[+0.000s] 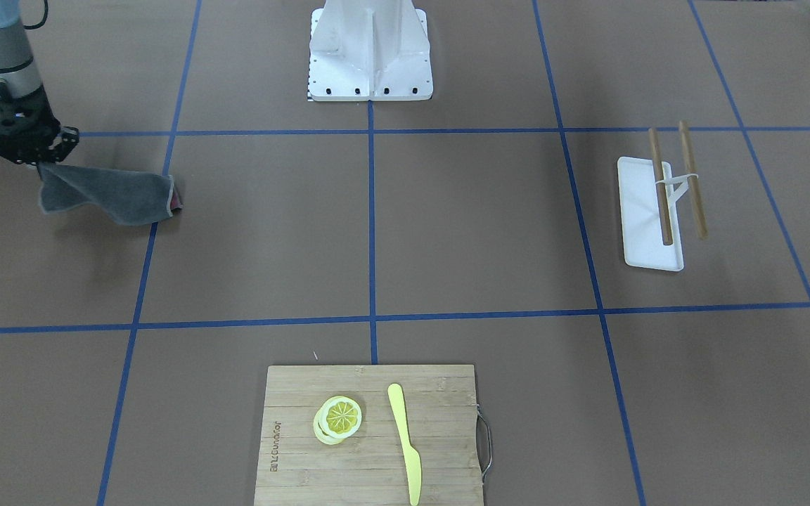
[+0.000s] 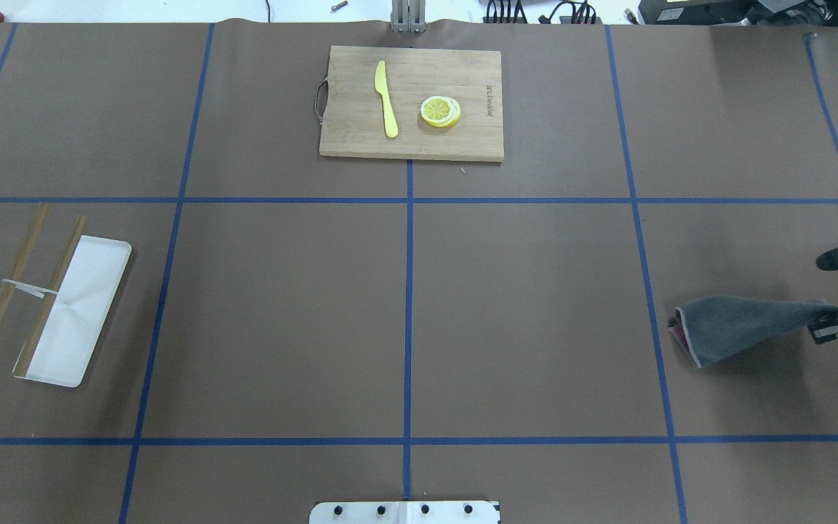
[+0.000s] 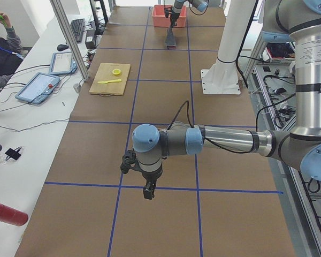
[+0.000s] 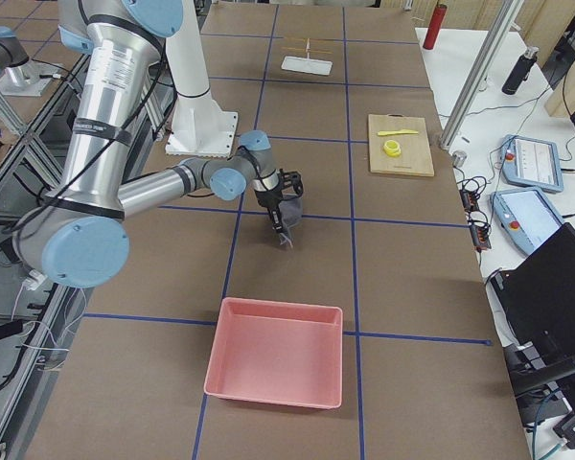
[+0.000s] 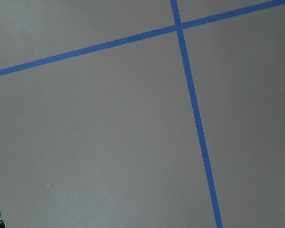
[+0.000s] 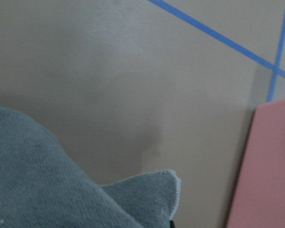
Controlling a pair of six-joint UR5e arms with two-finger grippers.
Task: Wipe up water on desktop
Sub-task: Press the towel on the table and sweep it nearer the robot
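Observation:
My right gripper [image 1: 43, 166] is shut on one corner of a grey cloth [image 1: 106, 193] at the right end of the brown desktop [image 1: 447, 225]. In the overhead view the cloth [image 2: 739, 324] trails from the gripper [image 2: 833, 325] toward the table's middle, its far end swung up off the surface. The right wrist view shows the cloth [image 6: 38, 190] close up. I see no water on the desktop. My left gripper [image 3: 148, 191] shows only in the exterior left view, hovering over a blue tape line; I cannot tell if it is open or shut.
A pink bin [image 4: 273, 364] stands beyond the right gripper at the table's end. A bamboo cutting board [image 1: 370, 436] with a lemon slice [image 1: 340, 417] and a yellow knife [image 1: 405, 439] lies at the far edge. A white tray [image 1: 647, 218] with chopsticks [image 1: 660, 184] lies on the left side. The robot base [image 1: 370, 49] stands at the near edge.

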